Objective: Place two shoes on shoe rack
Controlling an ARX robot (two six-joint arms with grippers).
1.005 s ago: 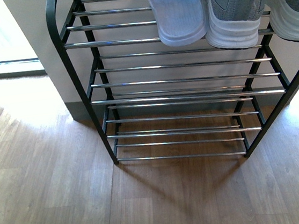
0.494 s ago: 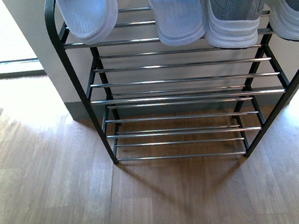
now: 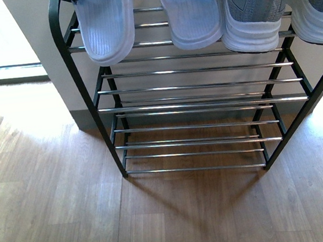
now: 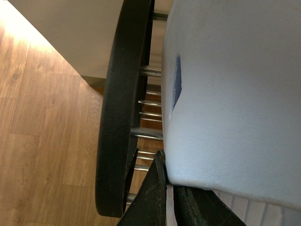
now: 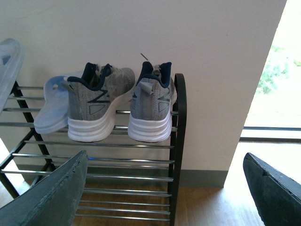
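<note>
The left pincer (image 4: 168, 197) pinches a pale blue rubber slipper (image 3: 105, 23) over the black-and-chrome shoe rack (image 3: 198, 84). The right pincer (image 5: 162, 188) gapes wide, holding nothing.

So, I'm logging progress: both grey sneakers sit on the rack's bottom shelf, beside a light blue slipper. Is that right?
Not quite. The two grey sneakers sit on the top shelf of the shoe rack, not the bottom one. The right wrist view shows them there, heels outward, beside the light blue slipper. The lower shelves hold nothing.
</note>
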